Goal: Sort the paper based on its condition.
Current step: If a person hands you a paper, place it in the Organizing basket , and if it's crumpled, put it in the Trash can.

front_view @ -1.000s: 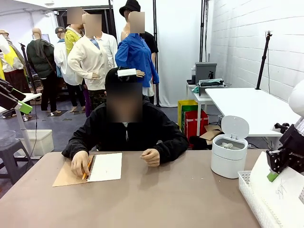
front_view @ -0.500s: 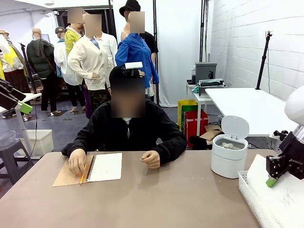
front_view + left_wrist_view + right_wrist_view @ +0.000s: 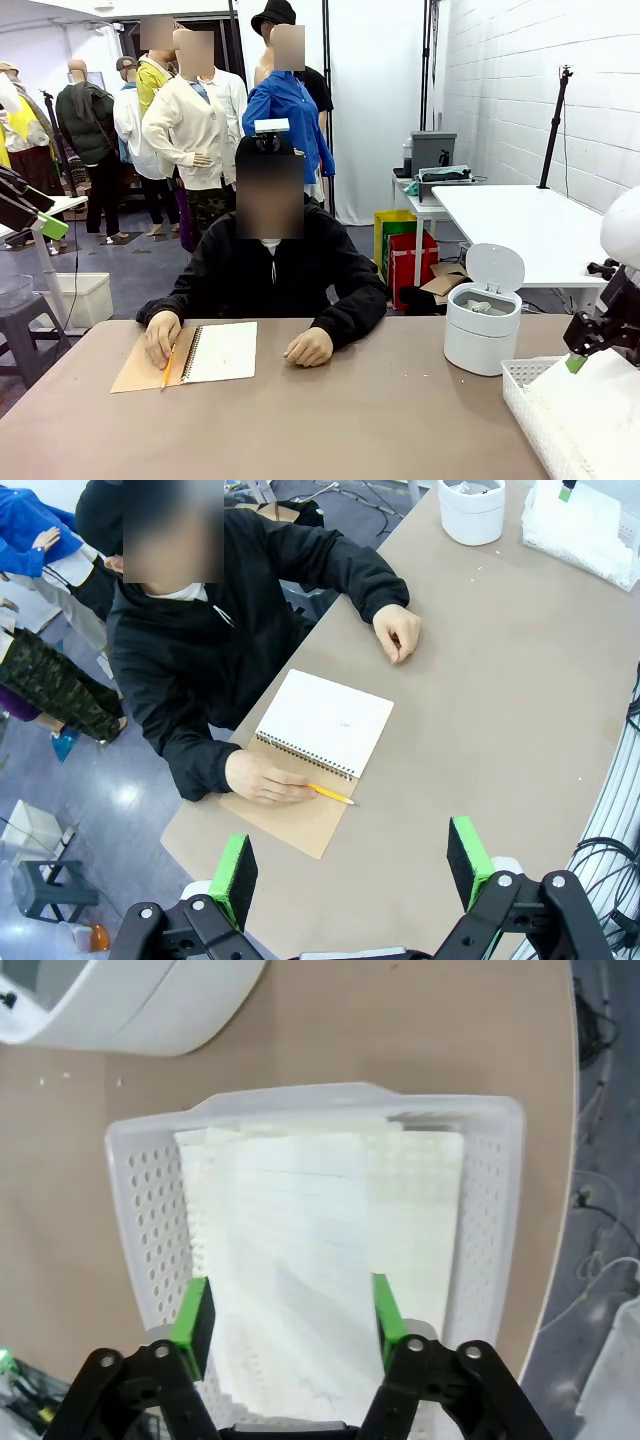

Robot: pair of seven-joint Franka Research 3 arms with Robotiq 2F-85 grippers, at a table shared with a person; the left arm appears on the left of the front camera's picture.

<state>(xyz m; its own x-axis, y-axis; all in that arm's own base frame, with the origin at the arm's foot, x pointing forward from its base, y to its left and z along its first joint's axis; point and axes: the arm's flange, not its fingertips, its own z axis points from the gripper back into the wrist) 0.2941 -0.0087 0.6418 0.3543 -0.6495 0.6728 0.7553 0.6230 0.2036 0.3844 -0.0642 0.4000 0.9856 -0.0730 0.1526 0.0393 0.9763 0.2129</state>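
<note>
The right robot hand (image 3: 290, 1325) hangs just above a white perforated plastic basket (image 3: 130, 1220) at the counter's (image 3: 350, 420) right end, its green-padded fingers spread wide with nothing between them. Flat white lined sheets of paper (image 3: 300, 1260) lie loose in the basket, overlapping one another; how many there are is hard to count, and their near edges are cut off behind the hand's black frame. In the front view the basket (image 3: 520, 385) runs off the picture's right and bottom edges, so only its far left corner, left side and part of the paper (image 3: 590, 415) show, and the right hand (image 3: 578, 362) is seen as a dark shape with one green pad. The left robot hand (image 3: 352, 865) is held high over the brown counter, fingers far apart and empty, looking down at a person's hand (image 3: 262, 778) holding a yellow pencil (image 3: 330, 794) on an open spiral-bound notebook (image 3: 322, 725). A white round bin with its lid raised (image 3: 483, 322) stands beside the basket; something pale lies inside it, too small to make out.
</note>
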